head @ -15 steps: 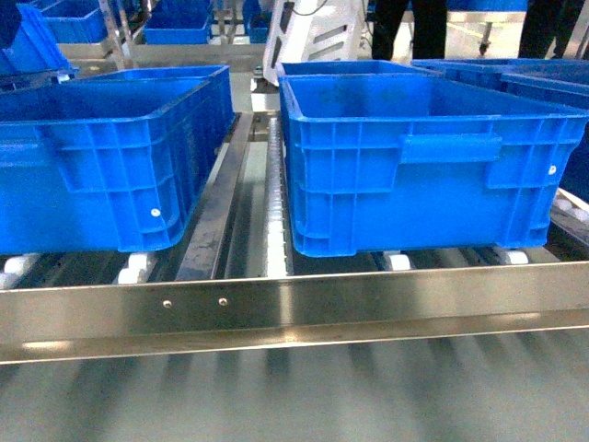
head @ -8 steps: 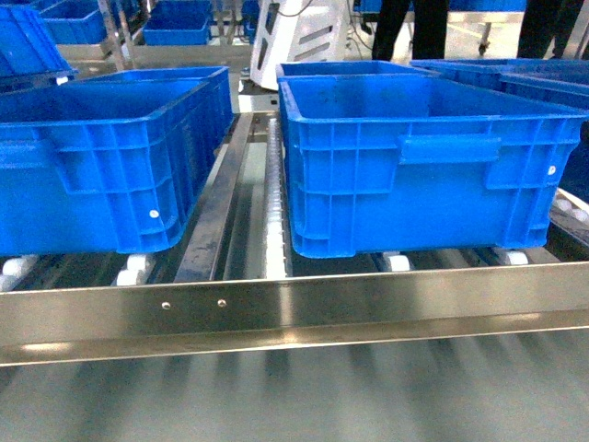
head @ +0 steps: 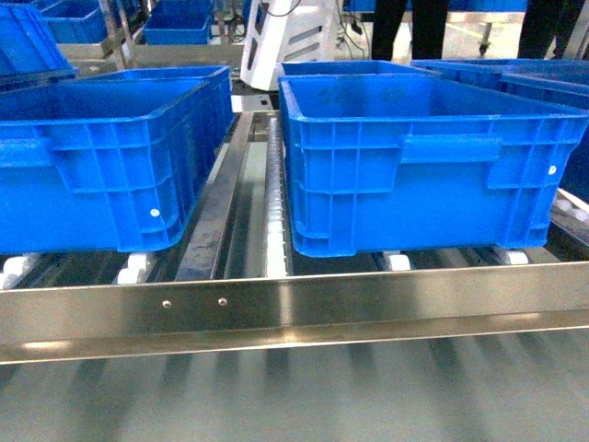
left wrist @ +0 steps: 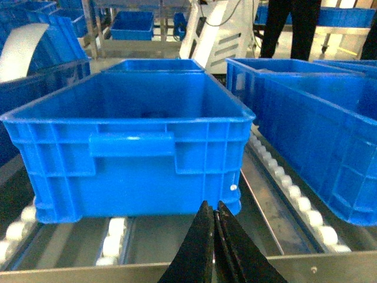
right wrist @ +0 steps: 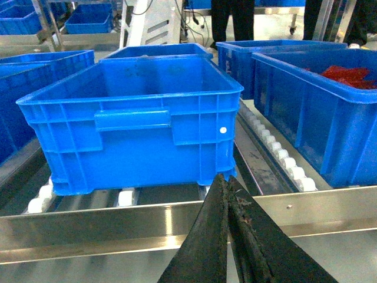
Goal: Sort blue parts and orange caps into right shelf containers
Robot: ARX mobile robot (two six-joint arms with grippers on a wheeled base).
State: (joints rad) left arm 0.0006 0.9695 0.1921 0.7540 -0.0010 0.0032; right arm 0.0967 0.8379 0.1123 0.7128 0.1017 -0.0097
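Two right shelf containers stand side by side on the roller shelf in the head view: a left blue crate (head: 101, 166) and a right blue crate (head: 414, 157). No blue parts or orange caps show in any view. Neither gripper appears in the head view. In the left wrist view my left gripper (left wrist: 214, 207) is shut with nothing in it, low in front of the left crate (left wrist: 132, 141). In the right wrist view my right gripper (right wrist: 227, 180) is also shut and empty, pointing at the lower right corner of the right crate (right wrist: 132, 118).
A steel front rail (head: 294, 308) runs across below the crates, with white rollers (head: 274, 230) between them. More blue crates stand behind and to the right; one (right wrist: 318, 106) holds red items (right wrist: 347, 73). A white machine (head: 285, 37) and a person's legs (head: 414, 28) are beyond the shelf.
The white machine behind the crates has drifted to the left in the head view. The crates and rail have barely shifted.
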